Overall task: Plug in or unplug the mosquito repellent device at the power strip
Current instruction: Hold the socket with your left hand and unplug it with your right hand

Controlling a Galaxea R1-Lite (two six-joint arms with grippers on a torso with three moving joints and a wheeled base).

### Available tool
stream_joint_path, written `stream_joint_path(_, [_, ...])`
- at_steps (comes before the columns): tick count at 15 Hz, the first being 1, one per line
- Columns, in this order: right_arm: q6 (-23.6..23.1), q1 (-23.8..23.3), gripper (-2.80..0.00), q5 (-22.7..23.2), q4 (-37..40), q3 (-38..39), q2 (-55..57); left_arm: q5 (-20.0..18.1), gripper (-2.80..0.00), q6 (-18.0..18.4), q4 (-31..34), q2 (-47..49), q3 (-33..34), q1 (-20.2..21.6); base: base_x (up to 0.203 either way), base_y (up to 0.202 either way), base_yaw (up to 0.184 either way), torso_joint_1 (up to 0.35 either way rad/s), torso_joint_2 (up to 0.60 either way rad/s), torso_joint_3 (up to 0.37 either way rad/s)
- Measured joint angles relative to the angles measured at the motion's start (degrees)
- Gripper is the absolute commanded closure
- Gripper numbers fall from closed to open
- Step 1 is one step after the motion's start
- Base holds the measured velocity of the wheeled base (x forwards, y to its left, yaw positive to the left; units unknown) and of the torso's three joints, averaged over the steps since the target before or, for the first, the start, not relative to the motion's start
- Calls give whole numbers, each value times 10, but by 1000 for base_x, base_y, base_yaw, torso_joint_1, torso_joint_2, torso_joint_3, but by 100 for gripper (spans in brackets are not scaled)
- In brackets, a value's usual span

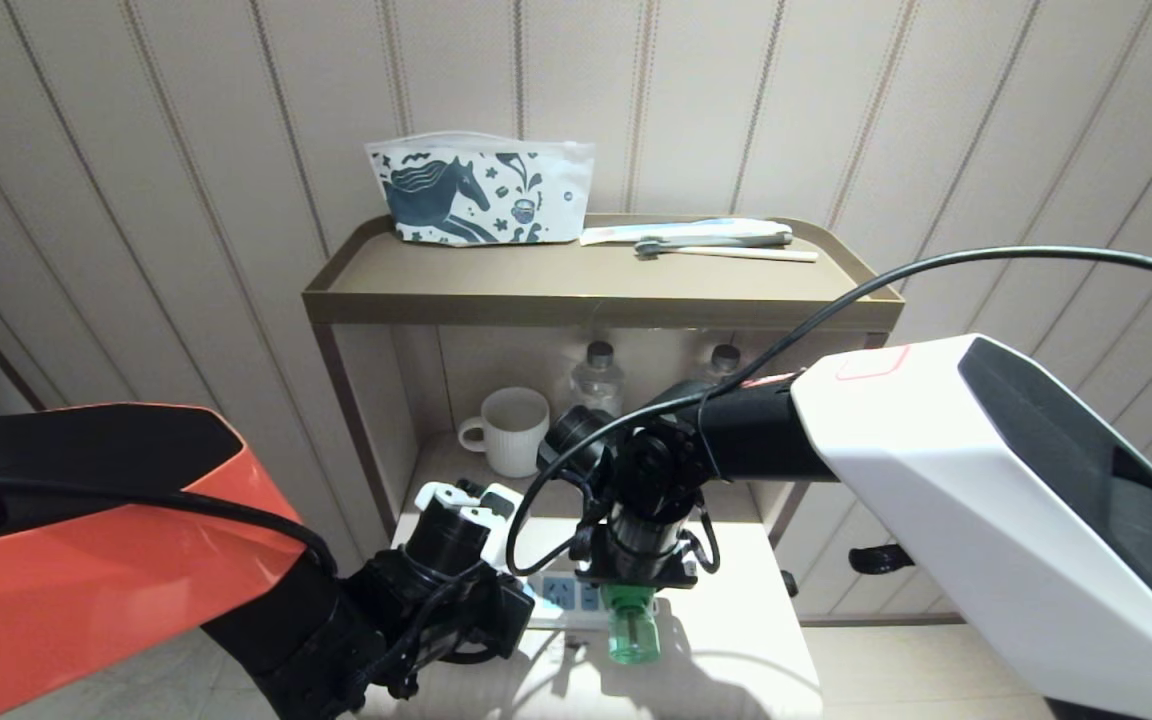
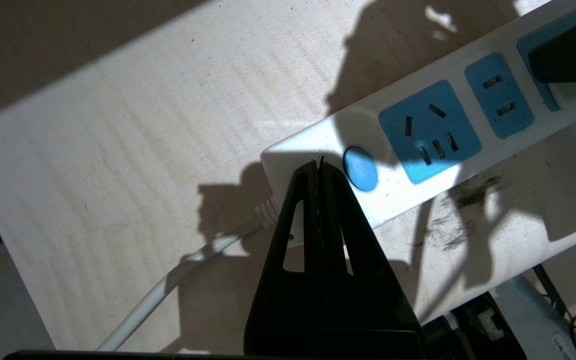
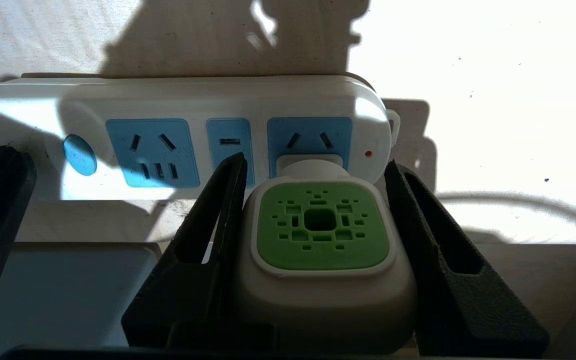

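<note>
The mosquito repellent device (image 3: 322, 225), a white head with a green perforated centre, is plugged into the end socket of the power strip (image 3: 228, 100). Its green bottle (image 1: 633, 630) hangs out over the white surface. My right gripper (image 3: 315, 161) comes down from above, and its black fingers (image 3: 218, 210) are closed against both sides of the head. My left gripper (image 2: 317, 162) is shut with nothing in it. Its tips sit on the cord end of the power strip (image 2: 418, 185), beside the round blue button (image 2: 360, 168). The white cord (image 2: 183, 270) leads away from that end.
Behind the low white table (image 1: 736, 640) stands a brown shelf unit (image 1: 596, 300). A white mug (image 1: 516, 430) and two water bottles (image 1: 598, 375) stand inside it. On top lie a horse-print pouch (image 1: 481, 195) and a toothbrush pack (image 1: 706, 238).
</note>
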Motion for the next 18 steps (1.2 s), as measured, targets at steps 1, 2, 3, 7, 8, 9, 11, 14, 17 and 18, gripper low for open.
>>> stream_joint_path(1, [0, 0, 0, 0, 0, -1, 1, 0, 0, 0, -2, 1, 4, -2, 0, 0, 0, 0, 0, 0])
stream_joint_path(2, [0, 0, 0, 0, 0, -2, 3, 0, 0, 0, -8, 1, 9, -7, 0, 0, 0, 0, 0, 0])
stream_joint_path(3, [0, 0, 0, 0, 0, -4, 4, 0, 0, 0, -12, -1, 11, -11, 0, 0, 0, 0, 0, 0])
stream_joint_path(7, [0, 1, 0, -2, 1, -10, 8, 12, 0, 1, -13, 1, 10, -18, 0, 0, 0, 0, 0, 0])
stream_joint_path(8, [0, 1, 0, -2, 1, -10, 8, 12, 0, 1, -12, 2, 9, -18, 0, 0, 0, 0, 0, 0])
stream_joint_path(9, [0, 1, 0, -2, 1, -10, 9, 12, 0, 1, -12, 4, 9, -18, 0, 0, 0, 0, 0, 0])
stream_joint_path(11, [0, 1, 0, -1, 1, -8, 9, 13, 0, 1, -17, 9, 9, -18, 0, 0, 0, 0, 0, 0])
stream_joint_path(14, [0, 1, 0, -2, 1, -8, 9, 15, 0, 2, -39, 15, 18, -19, 0, 0, 0, 0, 0, 0])
stream_joint_path(17, [-1, 2, 0, -2, 2, -13, 7, 19, 0, 2, -59, 27, 26, -26, 0, 0, 0, 0, 0, 0])
stream_joint_path(18, [-1, 1, 0, -2, 3, -15, 6, 22, 0, 2, -60, 30, 27, -27, 0, 0, 0, 0, 0, 0])
